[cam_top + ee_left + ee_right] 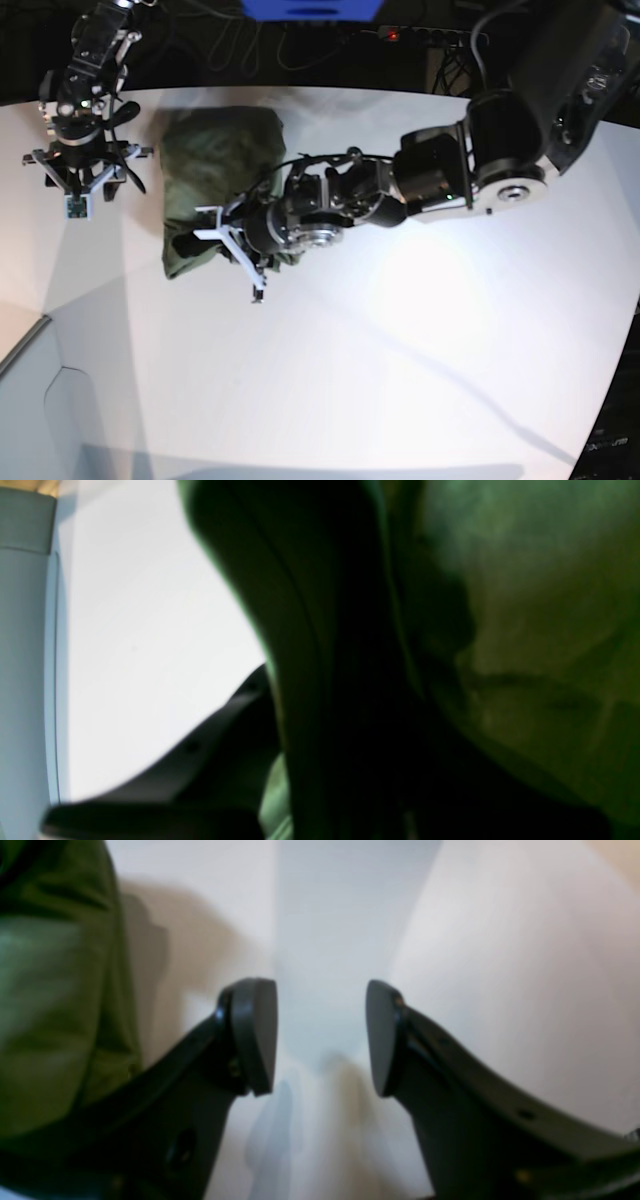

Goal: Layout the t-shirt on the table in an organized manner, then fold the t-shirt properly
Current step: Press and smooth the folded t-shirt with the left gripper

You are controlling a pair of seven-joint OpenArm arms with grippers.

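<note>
Seen from above, an olive-green t-shirt [215, 160] lies folded in a fairly neat, narrow rectangle on the far left part of a large white table [420, 340]. The left arm reaches in from the right of this view, stretched low across the table, and its left gripper [200, 243] sits at the near lower edge of the shirt. In the left wrist view green cloth fills about the right two thirds of the picture right up against the lens, and the jaws appear clenched on a fold of the t-shirt [525, 605], though the blur hides the exact contact.

The right gripper [320, 1037] hangs over bare table just to the left of the garment, its two dark padded jaws standing apart with nothing between them; the shirt shows only at the left border of its wrist view.

The step in hand looks like the folding stage: the shirt is already folded into a narrow rectangle, and the left gripper works at its near end. The next move likely calls for the free right gripper to take hold of another edge, so the two arms can fold the cloth further
</note>
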